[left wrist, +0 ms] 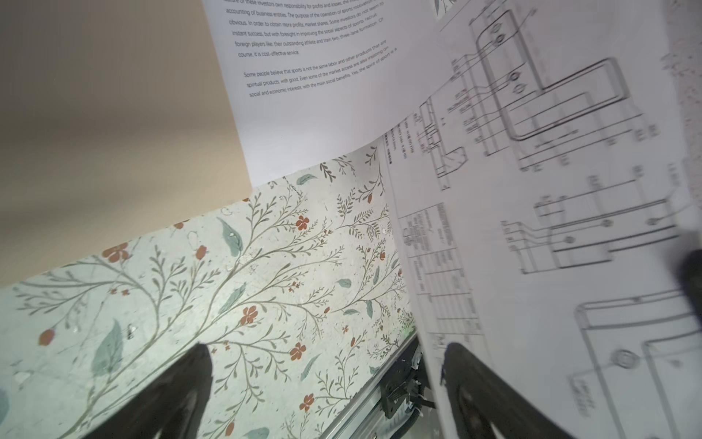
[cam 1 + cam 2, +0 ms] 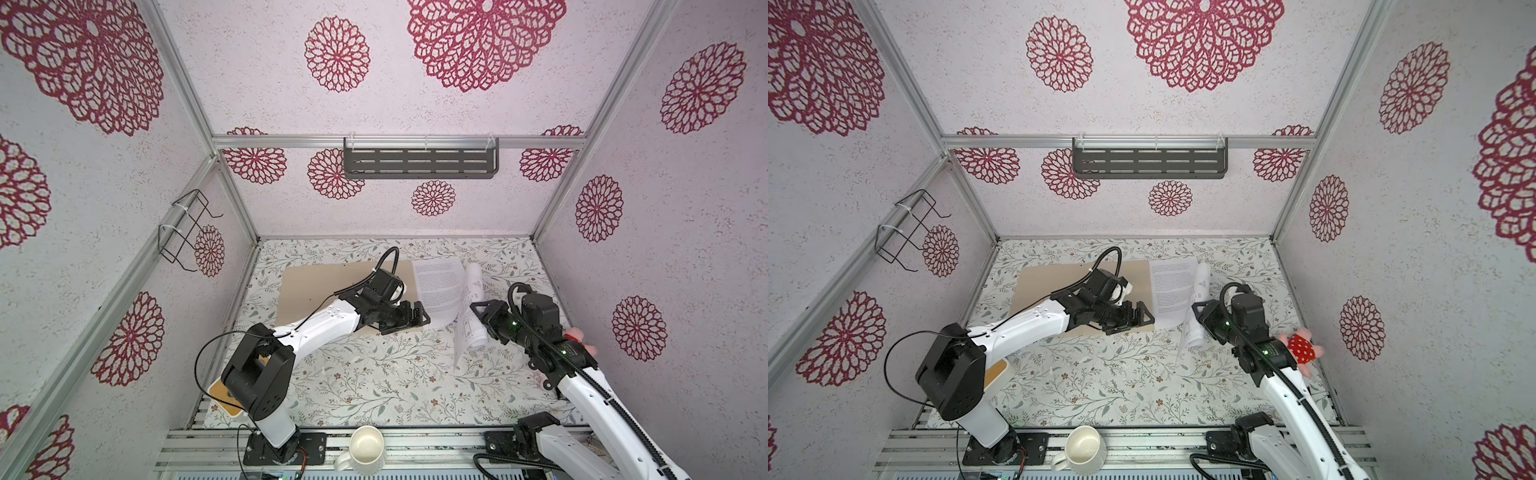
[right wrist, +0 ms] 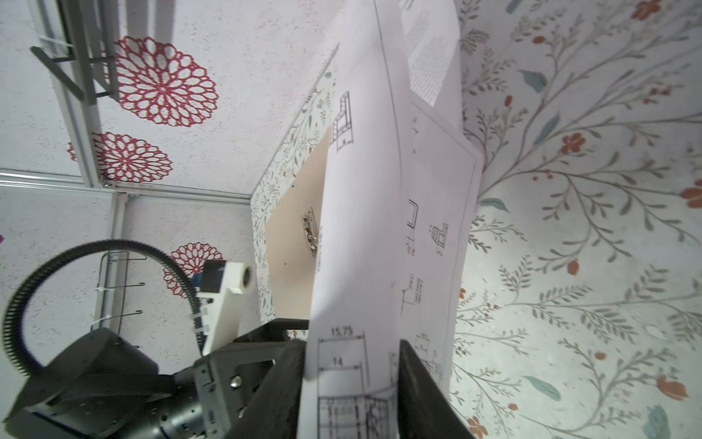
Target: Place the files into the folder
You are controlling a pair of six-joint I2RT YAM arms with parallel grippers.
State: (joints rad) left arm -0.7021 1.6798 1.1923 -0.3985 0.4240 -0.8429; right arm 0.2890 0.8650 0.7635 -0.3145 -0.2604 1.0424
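Between the right fingers (image 3: pixel 421 387), now opening, curls the drawing sheet (image 3: pixel 357 228); left fingers (image 1: pixel 182 391) apart.

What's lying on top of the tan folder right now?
On the folder sits a small metal clip, and the text sheet lies over its right edge. The left arm hides the folder's middle from above.
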